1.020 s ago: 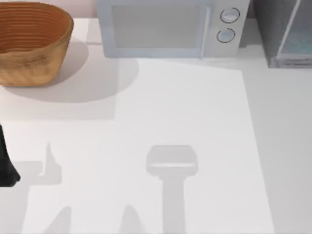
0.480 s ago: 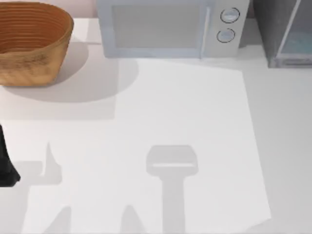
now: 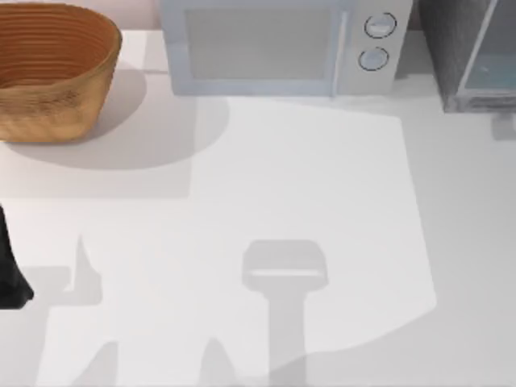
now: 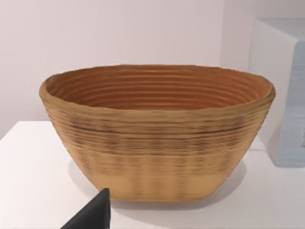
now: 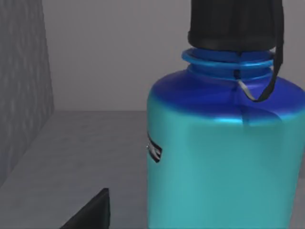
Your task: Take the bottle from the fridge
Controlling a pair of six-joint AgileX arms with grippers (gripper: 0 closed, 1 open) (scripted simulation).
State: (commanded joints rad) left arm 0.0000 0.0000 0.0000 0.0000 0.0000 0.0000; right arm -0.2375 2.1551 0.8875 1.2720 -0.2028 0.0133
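Since a second ago, a soft grey shadow has spread in from the lower right corner of the tabletop [image 3: 322, 201], cutting the bright patch back along a curved edge. A small grey blotch has also appeared just below the fridge [image 3: 468, 52]. Basket, microwave and left arm lie as they did.

The fridge stands at the tabletop's far right corner, dark speckled grey with a pale frame around a bluish inside. In the right wrist view, the bottle [image 5: 224, 157] stands upright on the grey floor of the fridge. It has a cyan-teal body, a bright blue shoulder and a dark cap [image 5: 233, 24], with a thin dark strap looping down from the cap over the shoulder. The fridge's speckled inner wall [image 5: 21, 86] rises to one side, well apart from the bottle, and a plain grey back wall stands behind.

The right claw [image 5: 93, 212] shows as a dark wedge near the bottle's base, apart from it. I cannot tell whether this claw is open or closed.

The left arm [image 3: 10, 270] sits parked at the tabletop's left edge. The left claw [image 4: 93, 214] faces the woven basket [image 4: 157, 133] and holds nothing visible; its state cannot be told either. The basket rests at the far left of the tabletop, with the light grey microwave [image 3: 278, 44] between it and the fridge.
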